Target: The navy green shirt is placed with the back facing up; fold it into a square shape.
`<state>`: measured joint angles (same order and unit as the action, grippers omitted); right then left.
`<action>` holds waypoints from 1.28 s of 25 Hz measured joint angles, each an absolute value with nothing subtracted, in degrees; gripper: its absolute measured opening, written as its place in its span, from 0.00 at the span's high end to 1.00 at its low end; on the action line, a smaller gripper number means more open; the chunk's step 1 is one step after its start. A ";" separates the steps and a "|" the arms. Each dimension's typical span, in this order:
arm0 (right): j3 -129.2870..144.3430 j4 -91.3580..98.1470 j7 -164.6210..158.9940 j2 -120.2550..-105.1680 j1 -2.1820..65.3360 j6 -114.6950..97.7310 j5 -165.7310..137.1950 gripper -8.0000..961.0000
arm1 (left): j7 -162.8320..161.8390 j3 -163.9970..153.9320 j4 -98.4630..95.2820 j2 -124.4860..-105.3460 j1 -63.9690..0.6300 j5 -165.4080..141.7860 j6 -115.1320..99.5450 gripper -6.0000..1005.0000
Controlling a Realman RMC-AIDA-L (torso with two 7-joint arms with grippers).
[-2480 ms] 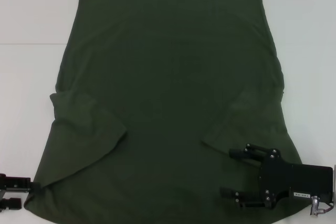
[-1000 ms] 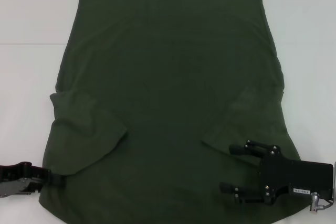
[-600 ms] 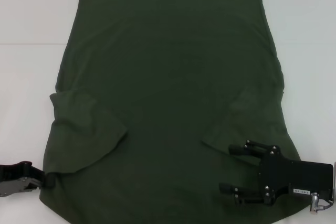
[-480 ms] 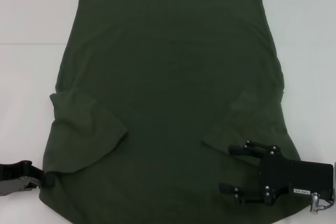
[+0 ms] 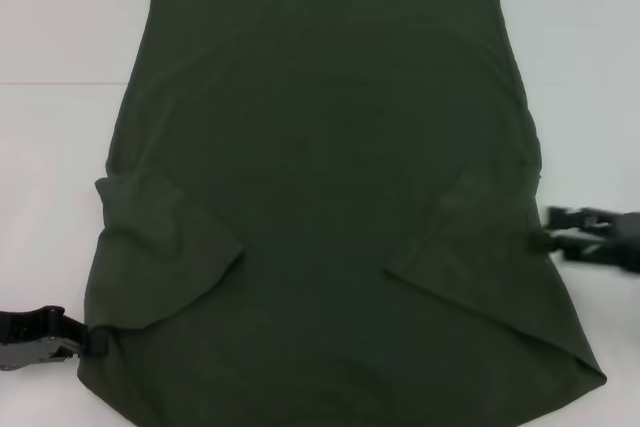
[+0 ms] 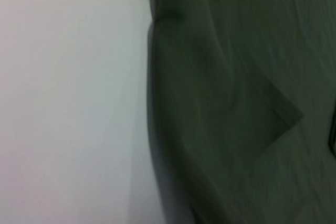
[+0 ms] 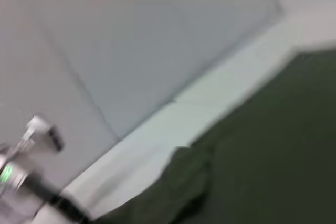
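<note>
The navy green shirt [image 5: 330, 197] lies flat on the white table, plain back up, its hem at the far side. Both sleeves are folded in over the body, the left one [image 5: 160, 247] and the right one [image 5: 480, 237]. My left gripper [image 5: 92, 339] is at the shirt's left edge near the near corner and touches the cloth. My right gripper [image 5: 545, 229] is at the shirt's right edge beside the folded sleeve, open, clear of the cloth. The left wrist view shows the shirt's edge and a folded sleeve [image 6: 236, 103]. The right wrist view shows cloth [image 7: 273, 156].
The white table [image 5: 50, 197] runs on both sides of the shirt, with a pale wall behind it [image 5: 60, 7]. A metal fitting with a green light [image 7: 21, 166] shows in the right wrist view.
My right gripper has left the shirt's near right part and moved out and farther along to its right edge. My left gripper came in to the left edge earlier and has stayed there.
</note>
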<state>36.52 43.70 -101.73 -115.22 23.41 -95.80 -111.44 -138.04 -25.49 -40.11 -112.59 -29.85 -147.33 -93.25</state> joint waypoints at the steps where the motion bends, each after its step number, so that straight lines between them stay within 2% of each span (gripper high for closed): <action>1: 36.46 44.33 -107.82 -113.65 23.42 -96.38 -111.81 0.05 | -137.62 -25.52 -40.04 -112.50 -29.87 -147.33 -93.25 0.96; 3: 36.21 44.60 -117.98 -110.24 23.64 -97.71 -112.92 0.05 | -136.84 -25.56 -40.03 -112.28 -29.91 -147.36 -93.26 0.96; 5: 35.44 44.69 -128.20 -107.55 24.16 -98.70 -115.72 0.05 | -136.15 -25.58 -40.11 -112.07 -29.91 -147.43 -93.26 0.96; 7: 33.85 45.00 -137.12 -106.13 25.08 -99.12 -120.84 0.05 | -135.49 -25.58 -40.17 -111.79 -29.91 -147.41 -93.28 0.96; 10: 30.45 45.28 -144.09 -105.15 27.50 -102.39 -128.93 0.05 | -134.71 -25.58 -40.33 -111.41 -29.93 -147.42 -93.34 0.96; 13: 29.15 46.20 -147.30 -104.93 30.16 -105.05 -135.86 0.05 | -134.01 -25.57 -40.51 -111.07 -29.94 -147.48 -93.35 0.96; 19: 30.01 46.10 -149.43 -106.40 33.97 -104.83 -144.83 0.09 | -132.95 -25.28 -40.18 -110.91 -30.04 -147.32 -93.37 0.96; 23: 32.41 45.25 -149.54 -107.57 34.41 -102.64 -146.44 0.09 | -132.86 -25.22 -40.11 -110.91 -30.06 -147.30 -93.40 0.96; 32: 36.21 42.23 -148.54 -108.60 33.56 -98.86 -146.70 0.09 | -132.83 -25.04 -40.08 -111.09 -30.10 -147.22 -93.43 0.96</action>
